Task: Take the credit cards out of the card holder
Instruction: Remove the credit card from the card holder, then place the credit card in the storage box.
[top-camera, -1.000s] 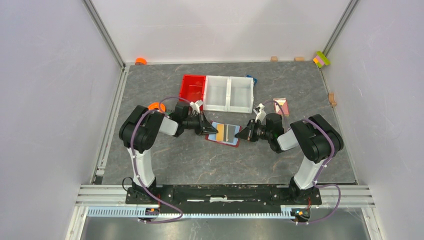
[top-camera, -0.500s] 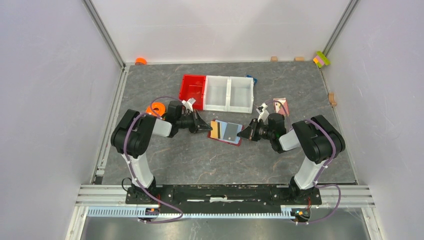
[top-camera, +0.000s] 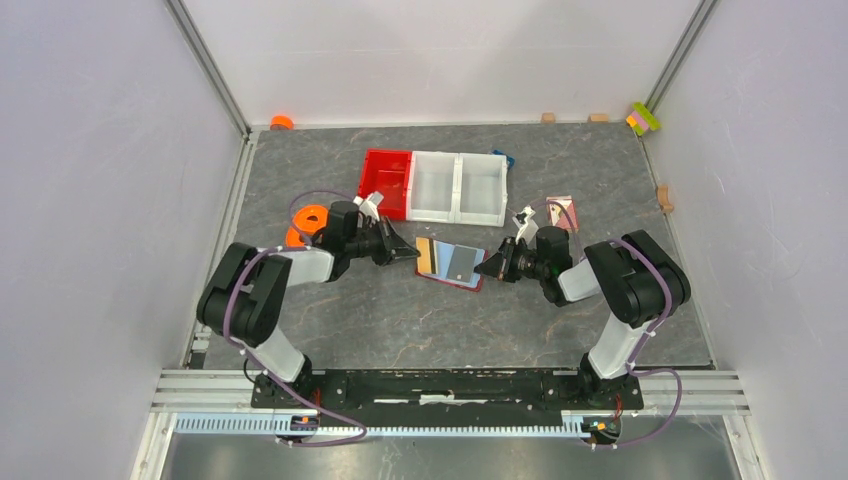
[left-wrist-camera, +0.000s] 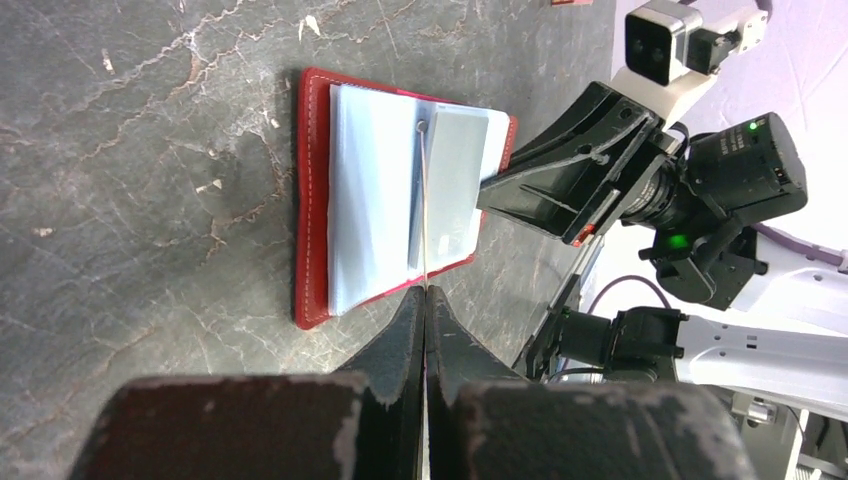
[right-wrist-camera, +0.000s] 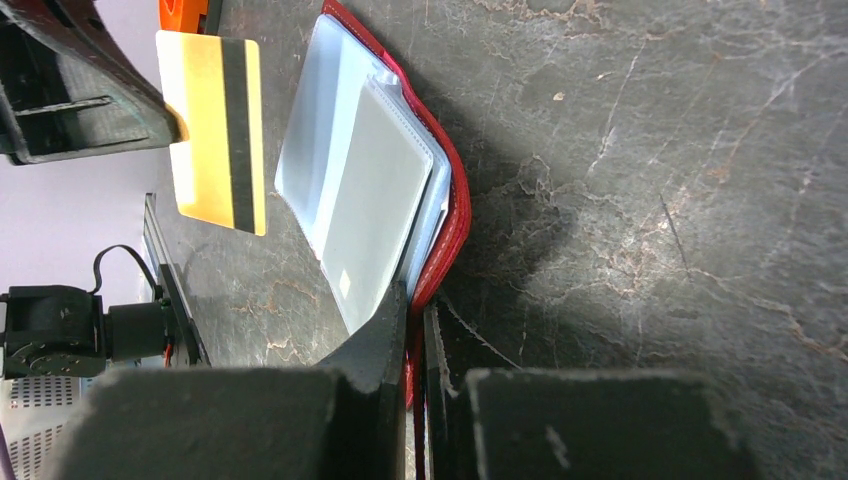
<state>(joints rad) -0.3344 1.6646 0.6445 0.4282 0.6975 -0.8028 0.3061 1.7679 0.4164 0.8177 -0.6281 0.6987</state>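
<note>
In the top view, an orange ring (top-camera: 312, 215) lies left of centre, just beside the left arm's wrist. The left gripper (top-camera: 408, 254) points rightward with its jaws closed on the tan-orange credit card (right-wrist-camera: 215, 130), pinching it by 1 edge. That card is wholly out of the sleeves and just off the card holder's left side; the left wrist view sees it edge-on as a thin line. In the upper middle of the frame, a red bin (top-camera: 388, 178) sits touching 2 white bins (top-camera: 458, 187). The card holder (top-camera: 452, 265) lies open on the grey mat (top-camera: 400, 320) at centre frame, between the 2 grippers. Its clear sleeves face up, and a pale grey-blue card (left-wrist-camera: 452, 180) is tucked in 1 of them. The right gripper (top-camera: 486, 267) comes in from the right, its jaws clamped on the holder's red right-hand edge, low against the mat. Further right, a pink-and-white patterned card (top-camera: 562, 212) lies on the mat, apart from the holder.
</note>
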